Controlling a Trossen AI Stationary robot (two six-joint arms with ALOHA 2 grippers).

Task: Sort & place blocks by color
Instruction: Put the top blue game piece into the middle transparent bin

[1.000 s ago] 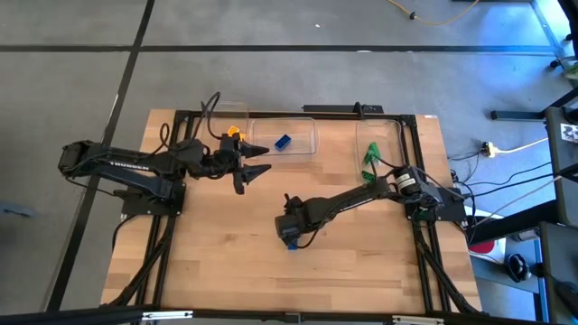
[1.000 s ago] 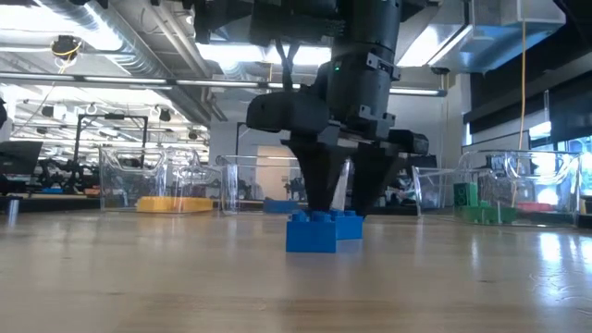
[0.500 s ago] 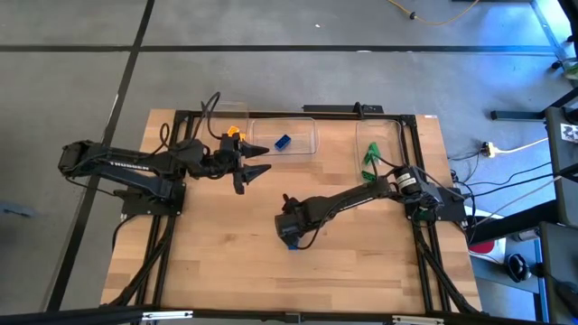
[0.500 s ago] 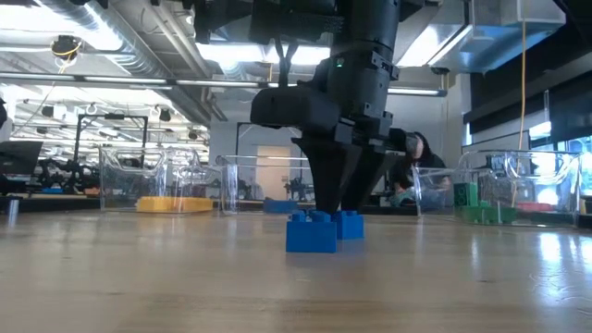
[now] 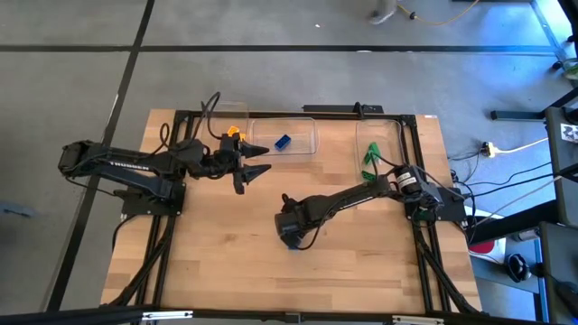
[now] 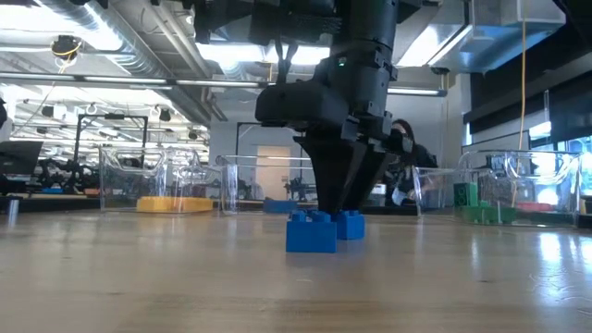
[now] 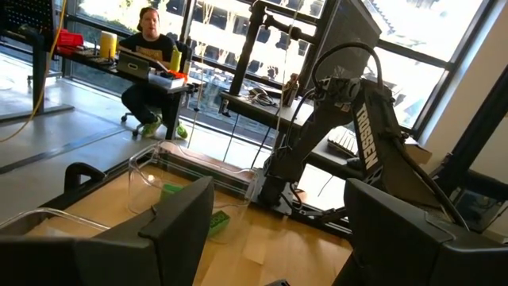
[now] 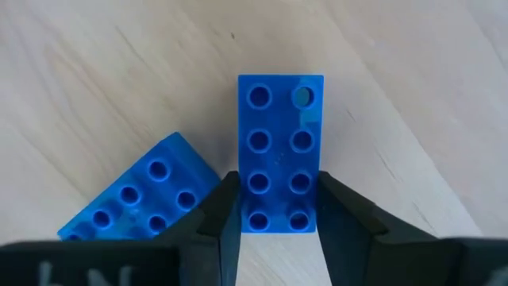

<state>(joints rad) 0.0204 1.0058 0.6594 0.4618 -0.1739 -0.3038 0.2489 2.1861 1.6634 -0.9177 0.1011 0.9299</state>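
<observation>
Reaching down to the middle of the wooden table [image 5: 217, 262], the right gripper [image 8: 279, 208] has its two fingers narrowed around one end of a blue block [image 8: 280, 151], one finger pressed against each long side. That block lies flat with its studs up, and a second blue block [image 8: 139, 202] sits just beside it at an angle. From table height the two blue blocks [image 6: 324, 229] rest on the wood directly beneath the dark fingers of the right gripper [image 6: 340, 199], the nearer one partly covering the other. Seen from above, the right gripper [image 5: 291, 233] hides most of the pair.

Toward the far edge of the table, a clear bin [image 5: 298, 126] holds another blue block [image 5: 283, 142]. Beside that bin, a yellow block [image 5: 234, 134] lies in a neighbouring clear bin, and green blocks [image 5: 370, 159] lie in a third bin [image 5: 384, 135] on the far right side of the table.

The left gripper [image 5: 255, 165] waits above the table near the bin with the yellow block, its fingers spread wide and holding nothing. A seated person [image 7: 151, 59] shows in the room beyond.
</observation>
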